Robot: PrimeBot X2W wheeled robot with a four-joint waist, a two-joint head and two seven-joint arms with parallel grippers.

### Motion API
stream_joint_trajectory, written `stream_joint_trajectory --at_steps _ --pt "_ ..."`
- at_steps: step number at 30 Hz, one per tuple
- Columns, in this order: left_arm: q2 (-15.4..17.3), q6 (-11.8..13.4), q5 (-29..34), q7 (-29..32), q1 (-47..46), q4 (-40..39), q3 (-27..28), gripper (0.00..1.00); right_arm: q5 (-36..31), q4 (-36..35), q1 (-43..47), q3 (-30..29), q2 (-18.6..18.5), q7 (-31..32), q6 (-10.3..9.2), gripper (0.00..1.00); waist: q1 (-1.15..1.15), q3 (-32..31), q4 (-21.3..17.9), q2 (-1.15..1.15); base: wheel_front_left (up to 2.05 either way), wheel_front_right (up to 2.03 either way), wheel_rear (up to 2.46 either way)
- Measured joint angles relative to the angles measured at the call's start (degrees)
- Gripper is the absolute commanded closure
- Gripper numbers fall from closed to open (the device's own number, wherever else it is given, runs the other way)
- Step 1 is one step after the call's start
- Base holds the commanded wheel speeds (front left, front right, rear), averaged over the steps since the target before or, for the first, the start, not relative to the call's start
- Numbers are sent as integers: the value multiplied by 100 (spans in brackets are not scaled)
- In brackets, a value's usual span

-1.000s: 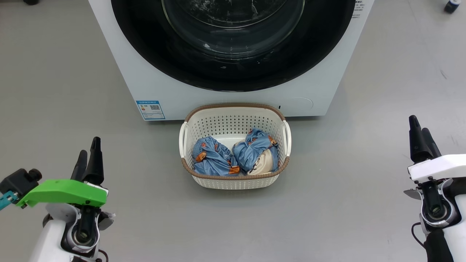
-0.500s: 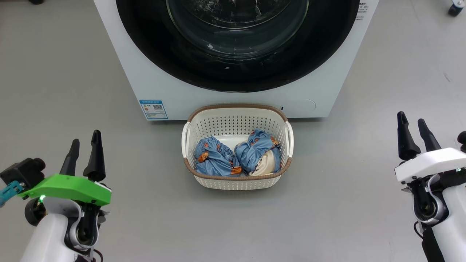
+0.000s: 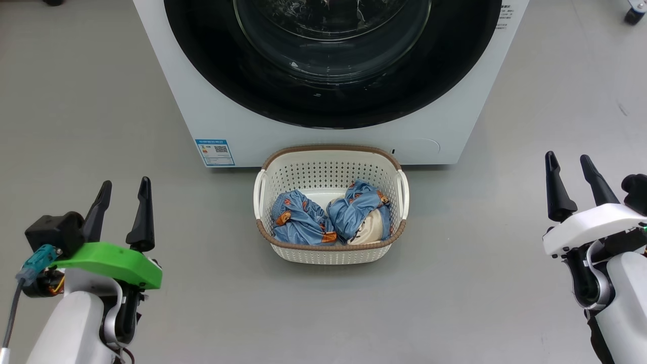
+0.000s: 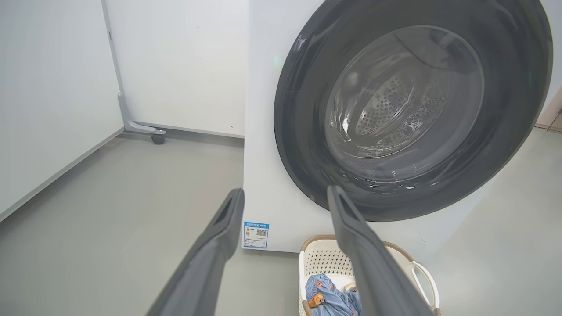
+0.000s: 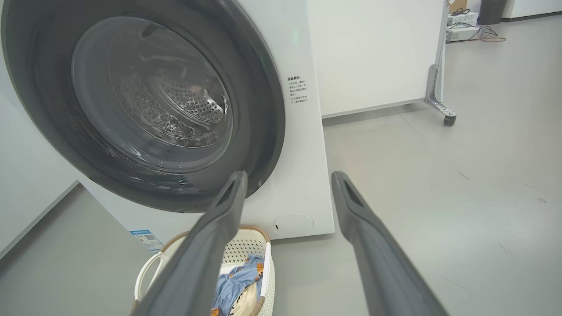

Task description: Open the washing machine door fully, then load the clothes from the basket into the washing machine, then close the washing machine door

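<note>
The white washing machine (image 3: 222, 116) stands ahead with its round black-rimmed washing machine door (image 3: 328, 101) shut against the front. On the floor right before it sits the cream basket (image 3: 331, 255) holding the clothes (image 3: 328, 217), two light blue bear-print bundles. My left gripper (image 3: 125, 189) hovers open at the lower left, well left of the basket, with nothing between its fingers. At the lower right my right gripper (image 3: 568, 164) is open and empty too. Both wrist views look at the door (image 4: 408, 109) (image 5: 145, 101) and the basket (image 4: 421, 276) (image 5: 151, 267) between spread fingers.
Grey floor spreads on both sides of the basket. White partition panels on castor feet (image 4: 156, 138) (image 5: 448, 118) stand behind the machine at left and right. A blue-and-white sticker (image 3: 215, 152) and a round flap (image 3: 422, 146) sit low on the machine's front.
Both grippers have turned at the wrist, so their two fingers now show spread side by side; the right one has risen slightly. The head view has shifted a little. Basket and door are unchanged.
</note>
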Motion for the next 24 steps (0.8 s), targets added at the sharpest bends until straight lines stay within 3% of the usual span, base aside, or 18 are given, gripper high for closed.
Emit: stream_joint_trajectory --at_steps 19,24 --pt "24 0 1478 -355 -41 -14 136 0 -1295 82 -346 304 -225 -403 0 0 0 14 47 0 0 0 0" --pt "-41 -1 1501 -356 -42 21 208 0 -1240 113 -348 213 -152 -403 1 0 0 16 40 0 0 0 0"
